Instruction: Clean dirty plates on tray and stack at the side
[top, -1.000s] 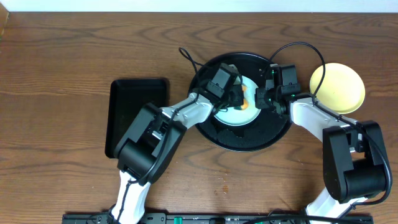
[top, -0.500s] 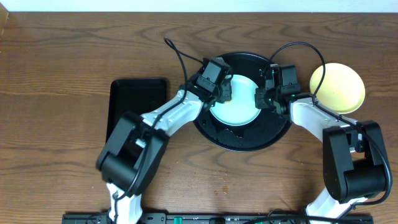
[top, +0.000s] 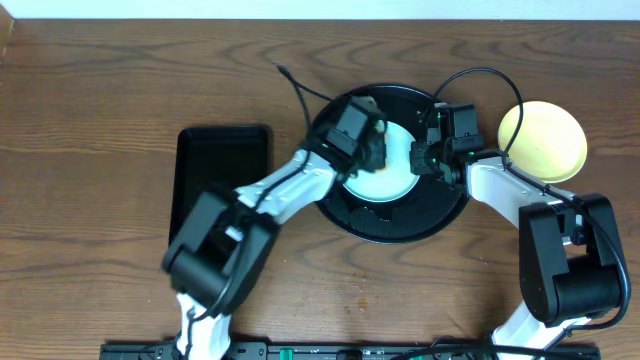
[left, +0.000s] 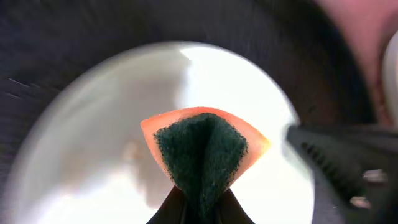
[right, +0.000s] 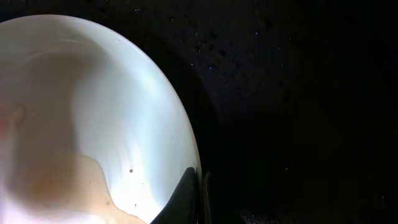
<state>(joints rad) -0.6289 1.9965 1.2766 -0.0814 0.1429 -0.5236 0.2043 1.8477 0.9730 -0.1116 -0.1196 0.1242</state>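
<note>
Both claws are pressed together on something. The left gripper (left: 199, 208) pinches a folded sponge (left: 202, 146), orange with its dark green scrub face turned upward, and holds it low over the pale mint plate (left: 87, 162); whether it is touching just now I cannot tell. The right gripper (right: 198, 198) nips that plate's right rim, steadying it. The plate sits in the middle of the round black tray (top: 400, 228). A brownish patch (right: 56, 180) shows on its floor near the right claw, though I cannot say whether it is dirt or shade.

To my eye this is the wiping step. Doing it well means pressing the orange face flat and sweeping right across to that patch, while the right claw's hold stops the plate sliding or tipping. The sponge should stop short of the right fingers.

Right of the tray lies the yellow plate (top: 542, 140), likely the start of the stack. A rectangular black tray (top: 222, 180) lies well off to the left.
</note>
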